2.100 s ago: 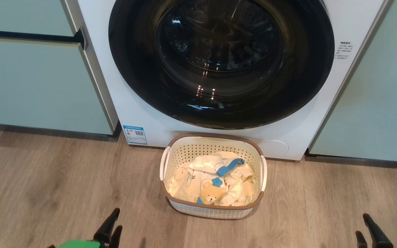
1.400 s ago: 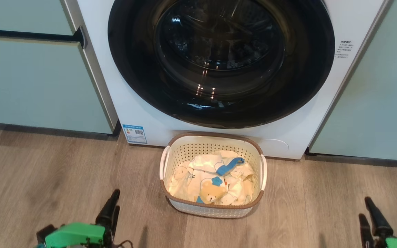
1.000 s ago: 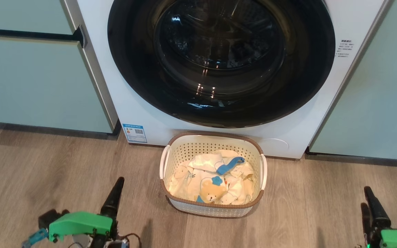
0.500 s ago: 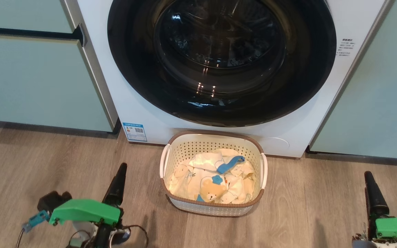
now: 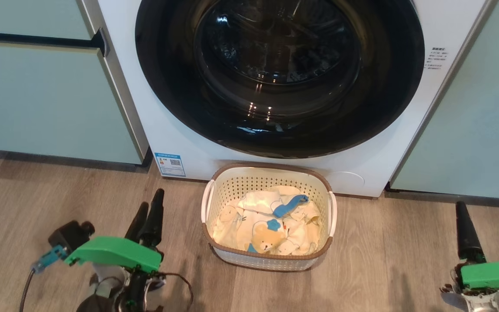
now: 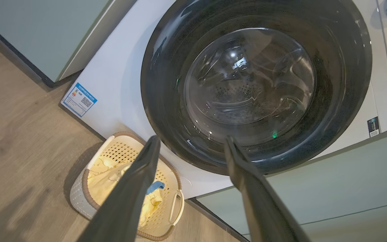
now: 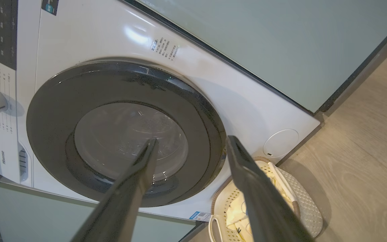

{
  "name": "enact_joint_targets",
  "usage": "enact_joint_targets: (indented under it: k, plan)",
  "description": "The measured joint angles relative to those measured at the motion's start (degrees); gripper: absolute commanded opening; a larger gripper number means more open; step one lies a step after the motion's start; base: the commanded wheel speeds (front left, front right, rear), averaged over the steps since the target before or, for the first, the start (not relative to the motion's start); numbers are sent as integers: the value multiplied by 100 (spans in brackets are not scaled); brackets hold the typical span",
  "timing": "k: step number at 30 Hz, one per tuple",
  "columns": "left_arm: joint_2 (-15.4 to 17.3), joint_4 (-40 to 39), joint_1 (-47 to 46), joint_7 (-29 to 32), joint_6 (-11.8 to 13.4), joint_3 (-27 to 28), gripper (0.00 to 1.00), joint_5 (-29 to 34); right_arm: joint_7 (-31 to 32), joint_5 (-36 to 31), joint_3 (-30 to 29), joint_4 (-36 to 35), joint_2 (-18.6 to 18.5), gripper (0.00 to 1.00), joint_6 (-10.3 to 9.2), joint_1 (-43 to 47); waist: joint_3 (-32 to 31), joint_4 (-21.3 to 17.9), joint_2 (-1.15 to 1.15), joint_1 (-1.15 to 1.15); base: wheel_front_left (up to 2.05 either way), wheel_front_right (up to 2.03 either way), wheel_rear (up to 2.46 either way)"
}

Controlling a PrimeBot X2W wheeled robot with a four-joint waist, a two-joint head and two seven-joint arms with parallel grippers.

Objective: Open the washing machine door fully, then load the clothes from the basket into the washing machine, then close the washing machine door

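Jaws spread, empty, both sides — fingers aimed up at washing machine door, basket between arms.

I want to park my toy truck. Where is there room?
Bare floor lies between the basket and the right gripper, and left of the left gripper below the green cabinet. It is crowded where the basket sits by the washing machine.

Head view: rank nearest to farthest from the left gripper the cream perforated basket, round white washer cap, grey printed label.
1. Cream perforated basket, right of left gripper.
2. Round white washer cap, farther right.
3. Grey printed label, upper right.
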Motion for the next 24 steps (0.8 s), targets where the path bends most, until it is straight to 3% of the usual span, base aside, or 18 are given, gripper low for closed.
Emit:
enact_joint_targets:
  k: [24]
  plan:
    - [20, -29, -289, -396, -15, -14, 100, 1935, -396, -1925, 18, -58, -56, 100, 0, -235, 0, -8, 0, 0, 0, 0, 0]
